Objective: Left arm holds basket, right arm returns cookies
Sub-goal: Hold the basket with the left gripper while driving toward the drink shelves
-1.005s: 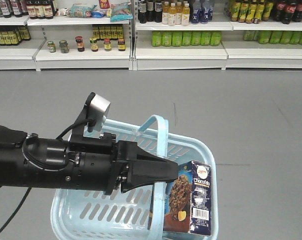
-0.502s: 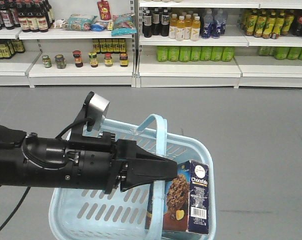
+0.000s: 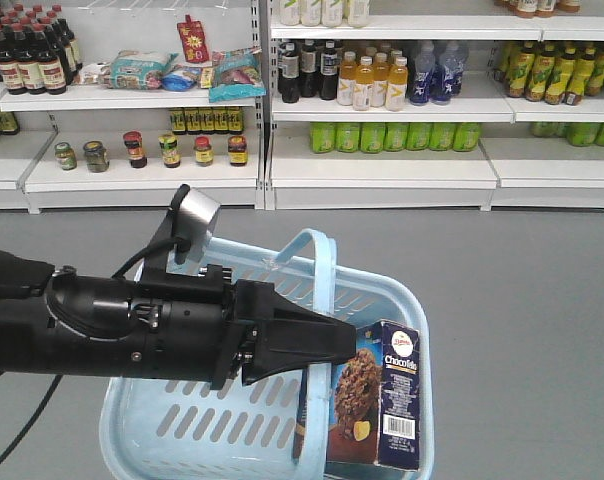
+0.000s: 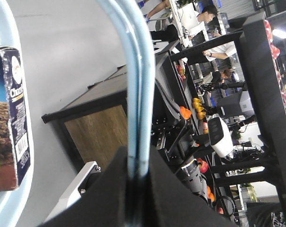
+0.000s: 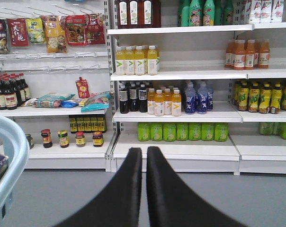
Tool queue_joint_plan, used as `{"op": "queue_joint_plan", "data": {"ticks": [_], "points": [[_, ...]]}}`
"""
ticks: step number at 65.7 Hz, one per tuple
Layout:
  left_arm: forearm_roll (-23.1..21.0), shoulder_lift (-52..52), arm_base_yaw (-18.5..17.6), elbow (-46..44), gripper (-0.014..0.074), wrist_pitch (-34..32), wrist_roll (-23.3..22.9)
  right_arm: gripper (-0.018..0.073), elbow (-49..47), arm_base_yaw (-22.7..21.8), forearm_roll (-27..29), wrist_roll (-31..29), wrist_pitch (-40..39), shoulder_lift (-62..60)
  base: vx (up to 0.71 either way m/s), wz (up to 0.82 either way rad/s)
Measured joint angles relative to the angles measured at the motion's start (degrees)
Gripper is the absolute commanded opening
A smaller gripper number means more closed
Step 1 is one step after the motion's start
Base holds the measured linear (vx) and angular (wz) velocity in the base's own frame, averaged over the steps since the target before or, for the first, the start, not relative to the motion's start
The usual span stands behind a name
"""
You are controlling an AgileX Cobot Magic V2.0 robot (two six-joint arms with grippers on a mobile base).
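Observation:
The light blue basket (image 3: 182, 425) hangs in front of me by its arched handle (image 3: 320, 262). My left arm (image 3: 112, 335) reaches across it from the left. The left gripper (image 3: 334, 345) is shut on the handle. In the left wrist view the handle (image 4: 137, 80) runs straight into the left gripper (image 4: 139, 163). The cookies (image 3: 384, 398), a dark navy box with a chocolate-cookie picture, stand upright in the basket's right end and show at the left edge (image 4: 9, 118) of the left wrist view. My right gripper (image 5: 146, 153) is shut on nothing and points at the shelves. The basket's rim (image 5: 10, 139) shows beside it.
White store shelves (image 3: 382, 170) face me across a grey floor (image 3: 522, 300). They hold green and yellow drink bottles (image 5: 181, 131), dark sauce bottles (image 3: 27, 60), small jars (image 3: 167, 150) and snack bags (image 3: 232, 72). Behind the basket stand a wood-panelled counter (image 4: 98, 137) and people (image 4: 200, 19).
The shelves have slid down and grown in the front view, with higher shelves coming into sight. The left arm, basket and cookies keep their places in the frame.

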Motion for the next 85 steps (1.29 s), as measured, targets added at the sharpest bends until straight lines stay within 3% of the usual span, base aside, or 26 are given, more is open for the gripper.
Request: {"op": "queue_joint_plan", "data": {"ticks": [53,85], "points": [[0.0,0.0,0.0,0.0,-0.0003,-1.5,0.0,-0.0011,0.0,0.0,0.0,0.0,0.0,0.0,0.51,0.03],[0.0,0.0,0.0,0.0,-0.0003,-1.5,0.0,-0.0011,0.0,0.0,0.0,0.0,0.0,0.0,0.38,-0.54]]}}
